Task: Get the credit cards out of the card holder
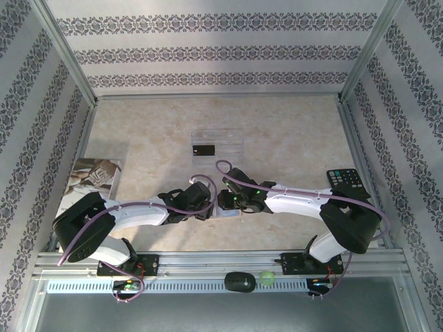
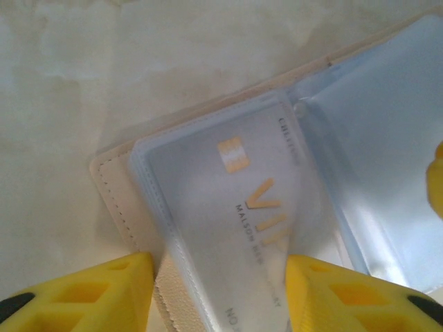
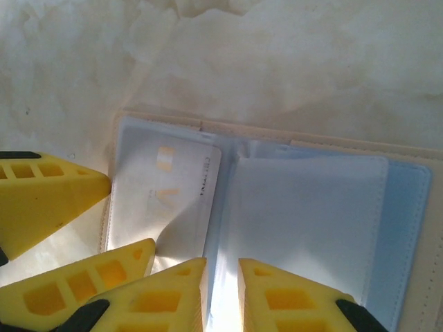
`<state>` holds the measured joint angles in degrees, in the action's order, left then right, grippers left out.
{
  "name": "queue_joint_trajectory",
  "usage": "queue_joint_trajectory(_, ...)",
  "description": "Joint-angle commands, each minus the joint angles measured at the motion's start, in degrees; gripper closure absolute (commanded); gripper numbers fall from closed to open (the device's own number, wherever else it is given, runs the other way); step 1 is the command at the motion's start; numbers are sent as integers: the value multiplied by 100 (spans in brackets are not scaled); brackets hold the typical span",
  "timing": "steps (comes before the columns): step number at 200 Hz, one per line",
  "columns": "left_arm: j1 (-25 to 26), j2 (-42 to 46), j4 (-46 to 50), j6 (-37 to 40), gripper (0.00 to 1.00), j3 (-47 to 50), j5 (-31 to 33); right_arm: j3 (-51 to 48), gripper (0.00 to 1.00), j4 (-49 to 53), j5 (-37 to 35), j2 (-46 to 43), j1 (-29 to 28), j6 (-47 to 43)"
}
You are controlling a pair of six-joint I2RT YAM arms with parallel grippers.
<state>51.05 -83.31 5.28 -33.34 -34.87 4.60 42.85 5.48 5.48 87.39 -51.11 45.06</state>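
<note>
The card holder lies open on the table, tan outside and pale blue-grey inside. A pale credit card with a gold chip sits in the clear sleeve of its left leaf. My left gripper straddles the near end of that leaf. Its fingers touch both sides, and the sleeve buckles by the right finger. My right gripper is nearly closed on a thin clear leaf rising from the holder's fold. In the top view both grippers meet over the holder. A black credit card lies in the clear tray.
A printed booklet lies at the left edge and a black keypad device at the right. A black mouse-like object and a green ball sit on the front rail. Patterned walls close in three sides.
</note>
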Motion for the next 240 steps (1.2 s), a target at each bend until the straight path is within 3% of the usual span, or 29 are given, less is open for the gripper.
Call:
queue_joint_trajectory(1, 98, -124, 44, -79, 52, 3, 52, -32, 79, -90, 127, -24, 5, -101)
queue_joint_trajectory(52, 105, 60, 115, -205, 58, 112, 88, 31, 77, -198, 571, 127, 20, -96)
queue_joint_trajectory(92, 77, 113, 108, -374, 60, 209, 9, 82, 81, -274, 798, 345, 67, -19)
queue_joint_trajectory(115, -4, 212, 54, -403, 67, 276, -164, 59, 83, -339, 809, 401, 138, 42)
queue_joint_trajectory(152, -188, 323, -231, -381, 72, 438, -590, 48, 83, -481, 916, 539, 239, 122)
queue_joint_trajectory(240, -612, 446, -580, -597, 73, 717, -1208, -69, 82, -941, 1307, 831, 395, 383)
